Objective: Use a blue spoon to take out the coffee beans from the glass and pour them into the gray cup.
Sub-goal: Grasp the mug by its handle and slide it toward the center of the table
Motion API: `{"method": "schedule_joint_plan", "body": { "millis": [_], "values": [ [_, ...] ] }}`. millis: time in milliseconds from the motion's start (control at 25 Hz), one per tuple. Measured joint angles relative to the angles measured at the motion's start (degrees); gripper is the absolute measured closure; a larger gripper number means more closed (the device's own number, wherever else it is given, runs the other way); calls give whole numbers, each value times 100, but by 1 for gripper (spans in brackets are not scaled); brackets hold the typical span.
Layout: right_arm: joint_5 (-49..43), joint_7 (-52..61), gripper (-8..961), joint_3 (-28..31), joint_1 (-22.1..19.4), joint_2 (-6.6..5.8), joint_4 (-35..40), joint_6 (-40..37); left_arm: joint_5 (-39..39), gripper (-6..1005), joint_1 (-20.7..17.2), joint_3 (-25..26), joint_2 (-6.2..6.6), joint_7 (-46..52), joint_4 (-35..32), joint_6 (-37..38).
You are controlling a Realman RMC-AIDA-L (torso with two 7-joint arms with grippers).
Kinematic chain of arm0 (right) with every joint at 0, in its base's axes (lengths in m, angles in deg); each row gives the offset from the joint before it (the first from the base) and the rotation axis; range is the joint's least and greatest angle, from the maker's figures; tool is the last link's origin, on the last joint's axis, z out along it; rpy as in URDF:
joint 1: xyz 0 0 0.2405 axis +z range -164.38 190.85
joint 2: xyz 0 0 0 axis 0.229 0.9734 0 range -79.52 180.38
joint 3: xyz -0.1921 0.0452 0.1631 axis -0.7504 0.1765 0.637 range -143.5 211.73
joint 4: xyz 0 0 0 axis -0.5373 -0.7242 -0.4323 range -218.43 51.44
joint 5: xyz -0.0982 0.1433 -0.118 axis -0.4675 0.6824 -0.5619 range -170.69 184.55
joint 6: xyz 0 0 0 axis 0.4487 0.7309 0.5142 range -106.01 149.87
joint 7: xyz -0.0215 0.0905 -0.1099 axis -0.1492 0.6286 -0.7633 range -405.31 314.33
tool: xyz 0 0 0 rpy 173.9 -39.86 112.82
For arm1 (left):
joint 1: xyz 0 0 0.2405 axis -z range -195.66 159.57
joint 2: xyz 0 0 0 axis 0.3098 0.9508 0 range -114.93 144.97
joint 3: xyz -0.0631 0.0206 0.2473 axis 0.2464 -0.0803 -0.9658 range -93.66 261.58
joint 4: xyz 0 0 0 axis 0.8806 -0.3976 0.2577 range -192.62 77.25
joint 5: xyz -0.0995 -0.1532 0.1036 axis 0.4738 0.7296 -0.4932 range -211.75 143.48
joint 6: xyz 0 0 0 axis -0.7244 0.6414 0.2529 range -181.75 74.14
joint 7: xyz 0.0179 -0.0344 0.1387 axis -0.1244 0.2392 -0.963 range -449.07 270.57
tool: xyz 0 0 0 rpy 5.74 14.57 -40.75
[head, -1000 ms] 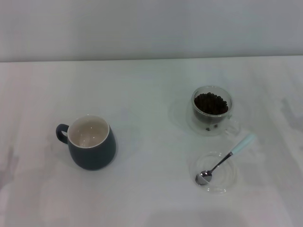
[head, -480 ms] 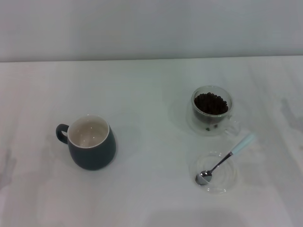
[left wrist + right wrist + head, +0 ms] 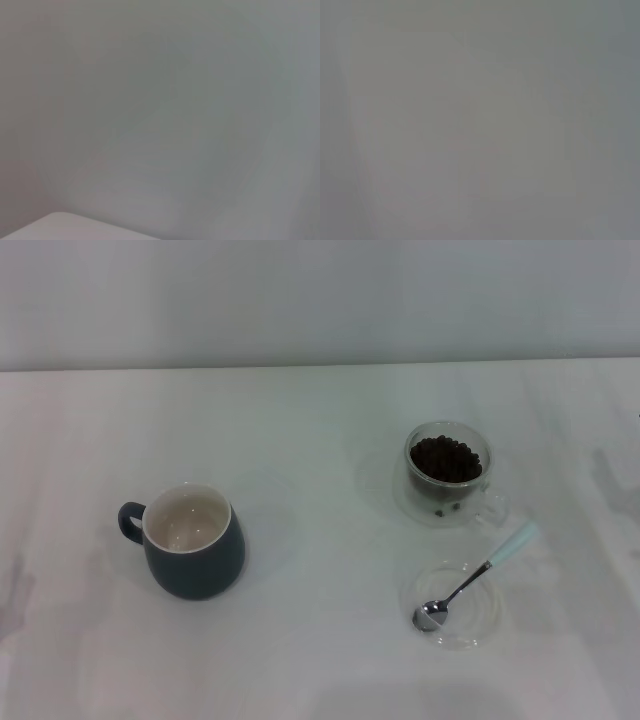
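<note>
In the head view the gray cup stands upright at the left of the white table, cream inside, handle pointing left. On the right stands the glass, filled with dark coffee beans. In front of the glass lies the blue spoon, its metal bowl resting on a flat clear saucer and its pale blue handle pointing back and right. Neither gripper shows in any view. The right wrist view holds only a plain grey surface; the left also shows a pale rounded corner at the bottom left.
The white table runs back to a pale wall. A few faint shadows fall on the table near its left and right edges.
</note>
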Motion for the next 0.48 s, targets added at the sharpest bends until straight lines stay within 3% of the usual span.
{"method": "schedule_joint_plan", "body": {
  "millis": [480],
  "values": [
    [0, 0, 85, 0, 0, 0, -12, -44, -1, 120, -54, 0, 0, 0, -1, -1]
  ]
}}
